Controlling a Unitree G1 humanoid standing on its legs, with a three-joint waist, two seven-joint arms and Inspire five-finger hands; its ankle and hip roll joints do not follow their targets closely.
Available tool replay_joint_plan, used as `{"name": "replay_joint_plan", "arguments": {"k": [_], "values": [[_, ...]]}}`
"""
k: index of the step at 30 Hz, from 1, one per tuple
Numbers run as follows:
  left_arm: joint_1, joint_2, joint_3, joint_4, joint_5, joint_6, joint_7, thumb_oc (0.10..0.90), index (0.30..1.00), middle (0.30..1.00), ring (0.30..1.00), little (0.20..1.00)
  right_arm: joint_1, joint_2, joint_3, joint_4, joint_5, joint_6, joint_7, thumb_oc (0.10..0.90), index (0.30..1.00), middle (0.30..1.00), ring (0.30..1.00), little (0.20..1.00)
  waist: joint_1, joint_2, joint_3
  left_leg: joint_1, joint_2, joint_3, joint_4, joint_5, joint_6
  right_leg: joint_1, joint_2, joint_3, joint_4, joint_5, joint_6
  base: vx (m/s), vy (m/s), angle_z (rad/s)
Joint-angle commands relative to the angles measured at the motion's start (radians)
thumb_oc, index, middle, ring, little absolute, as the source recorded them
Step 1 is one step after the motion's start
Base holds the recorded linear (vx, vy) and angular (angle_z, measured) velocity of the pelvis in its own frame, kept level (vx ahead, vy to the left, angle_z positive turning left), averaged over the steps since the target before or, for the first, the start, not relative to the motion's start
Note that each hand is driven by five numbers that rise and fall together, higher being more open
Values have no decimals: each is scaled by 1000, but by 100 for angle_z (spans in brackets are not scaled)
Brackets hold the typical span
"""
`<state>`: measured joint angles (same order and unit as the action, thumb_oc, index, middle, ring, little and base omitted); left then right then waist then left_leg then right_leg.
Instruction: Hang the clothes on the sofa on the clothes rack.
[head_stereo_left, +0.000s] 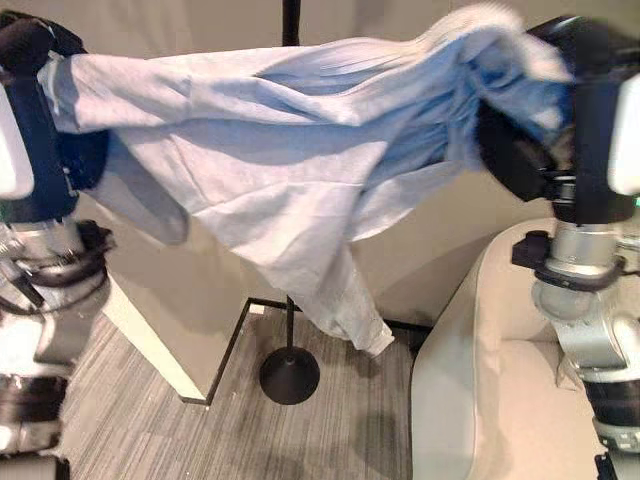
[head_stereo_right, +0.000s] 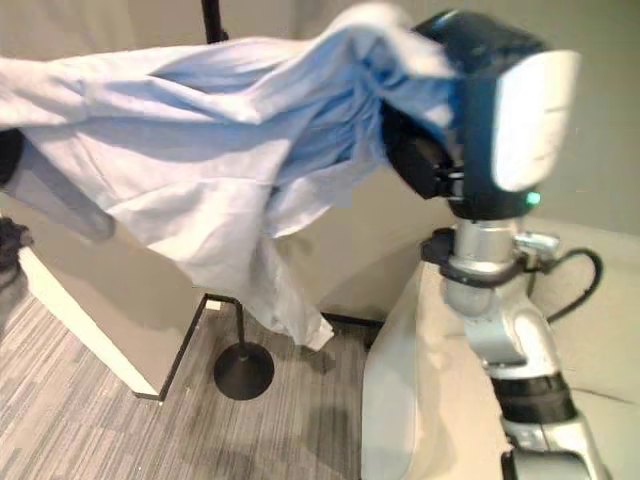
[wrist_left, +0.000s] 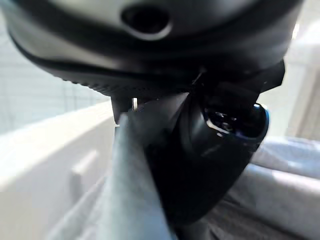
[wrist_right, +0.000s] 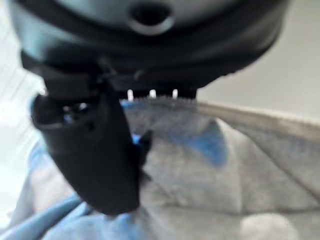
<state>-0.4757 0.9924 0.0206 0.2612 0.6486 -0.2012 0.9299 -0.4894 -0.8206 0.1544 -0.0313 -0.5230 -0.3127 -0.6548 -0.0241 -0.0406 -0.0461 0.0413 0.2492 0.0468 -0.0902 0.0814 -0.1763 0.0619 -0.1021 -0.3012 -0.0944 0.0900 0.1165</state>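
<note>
Grey striped carpet (head_stereo_left: 150, 400) runs beneath me, and at my right sits the cream sofa (head_stereo_left: 480, 380), its rounded arm close under my right forearm. No clothes lie on the part of the sofa I can see.

Nearest to me, held up high between my two hands, is the pale blue garment (head_stereo_left: 300, 140), the thing I am to hang. It is stretched wide across my view like a sheet, with one long fold drooping down in the middle and ending in a point above the floor.

My left hand (head_stereo_left: 40, 60) is raised at the left edge. In my left wrist view the thumb (wrist_left: 210, 165) presses against a fold of the cloth (wrist_left: 125, 195), so that hand is clamped on the garment's left end. My right hand (head_stereo_right: 470, 90) is up at the right, with the fabric bunched over and around it; in my right wrist view the thumb (wrist_right: 95, 155) lies curled down onto the cloth (wrist_right: 210, 170), gripping that end too.

Beyond the garment stands the clothes rack (head_stereo_left: 290, 370): a thin black pole on a round black base on the carpet, its upper part showing above the cloth's top edge. The garment hangs in front of the pole; I cannot tell whether it touches it.

Farther back are a white low wall (head_stereo_left: 150, 340) and the beige wall (head_stereo_left: 420, 270).
</note>
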Motion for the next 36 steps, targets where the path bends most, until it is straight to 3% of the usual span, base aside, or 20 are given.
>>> {"name": "replay_joint_plan", "arguments": {"k": [1,2,3,4,9,16,21,22,23,24,26,27,28,29,31,33,36], "values": [[-215,84,-48,212,-119,135,-13,400,300,300,300,300,-152,-86,-42,165,213,79,-21,400,300,300,300,300,16,18,-78,51,-5,20,3,-133,24,-27,-54,25,13,-88,50,40,87,4],[-379,103,-232,385,-167,126,-63,400,300,300,300,300,-266,-119,78,313,271,76,8,400,300,300,300,300,12,21,-73,56,-7,22,3,-137,24,-26,-57,28,16,-85,53,10,69,2],[-431,103,-291,437,-184,122,-79,400,300,300,300,300,-313,-128,116,368,292,79,11,400,300,300,300,300,10,20,-73,52,-12,22,3,-132,25,-31,-61,28,15,-77,53,5,78,5],[-593,78,-482,582,-211,103,-131,400,300,300,300,300,-449,-147,235,542,341,81,36,400,300,300,300,300,9,14,-61,48,-18,21,3,-129,27,-37,-67,27,16,-69,57,-23,54,4],[-746,26,-671,737,-231,85,-197,400,300,300,300,300,-629,-149,382,790,384,110,68,400,300,300,300,300,3,11,-55,38,-21,16,3,-119,24,-46,-71,29,17,-68,57,9,10,4],[-847,-39,-766,891,-257,76,-244,400,300,300,300,300,-783,-115,514,1012,410,115,95,400,300,300,300,300,1,17,-40,7,8,7,3,-78,-4,-65,-44,25,11,-82,45,14,-46,2],[-787,-67,-733,919,-254,80,-259,400,300,300,300,300,-760,-71,529,1022,405,113,113,400,300,300,300,300,3,16,-23,-30,33,-8,3,-43,-21,-87,-19,23,7,-90,33,-15,-99,0],[-654,-90,-672,909,-226,84,-271,400,300,300,300,300,-672,-33,500,962,385,109,135,400,300,300,300,300,6,15,-5,-43,46,-12,3,-32,-24,-101,-5,27,7,-98,22,-20,-77,0],[-648,-90,-668,907,-225,84,-271,400,300,300,300,300,-668,-32,500,959,384,110,135,400,300,300,300,300,6,17,-8,-44,47,-12,3,-32,-25,-101,-4,27,7,-98,22,-16,-122,-7],[-539,-117,-619,919,-214,86,-282,400,300,300,300,300,-604,-6,477,916,378,107,153,400,300,300,300,300,7,19,-1,-46,55,-11,3,-27,-25,-106,4,33,7,-104,17,12,-72,-3],[-335,-208,-494,925,-236,82,-293,400,300,300,300,300,-455,65,417,777,375,97,188,400,300,300,300,300,2,23,16,-47,65,1,3,-16,-27,-116,13,49,7,-110,10,10,-71,-6],[-300,-232,-471,918,-248,79,-292,400,300,300,300,300,-421,82,404,753,376,96,190,400,300,300,300,300,2,25,15,-45,67,4,3,-15,-27,-116,15,52,7,-111,9,6,-45,-9],[-246,-299,-411,887,-319,69,-287,400,300,300,300,300,-353,128,374,731,388,95,191,400,300,300,300,300,5,25,22,-46,69,6,3,-11,-27,-117,18,54,7,-113,6,8,-26,-10],[-241,-299,-409,884,-319,70,-287,400,300,300,300,300,-350,128,375,729,388,95,191,400,300,300,300,300,5,26,20,-45,70,7,3,-12,-27,-116,18,54,7,-114,6,7,-24,-5],[-192,-375,-341,800,-418,45,-275,400,300,300,300,300,-289,163,338,691,403,97,189,400,300,300,300,300,7,27,25,-44,73,7,3,-8,-26,-114,20,49,7,-118,1,0,0,0],[-88,-502,-241,605,-590,-26,-273,400,300,300,300,300,-206,226,294,655,431,93,179,400,300,300,300,300,12,32,28,-41,78,4,3,-6,-23,-106,22,42,7,-126,-5,0,0,0],[-12,-603,-162,439,-751,-75,-249,400,300,300,300,300,-136,292,257,592,460,87,172,400,300,300,300,300,17,35,31,-38,79,2,3,-4,-20,-96,21,40,7,-128,-8,0,0,0]]}}
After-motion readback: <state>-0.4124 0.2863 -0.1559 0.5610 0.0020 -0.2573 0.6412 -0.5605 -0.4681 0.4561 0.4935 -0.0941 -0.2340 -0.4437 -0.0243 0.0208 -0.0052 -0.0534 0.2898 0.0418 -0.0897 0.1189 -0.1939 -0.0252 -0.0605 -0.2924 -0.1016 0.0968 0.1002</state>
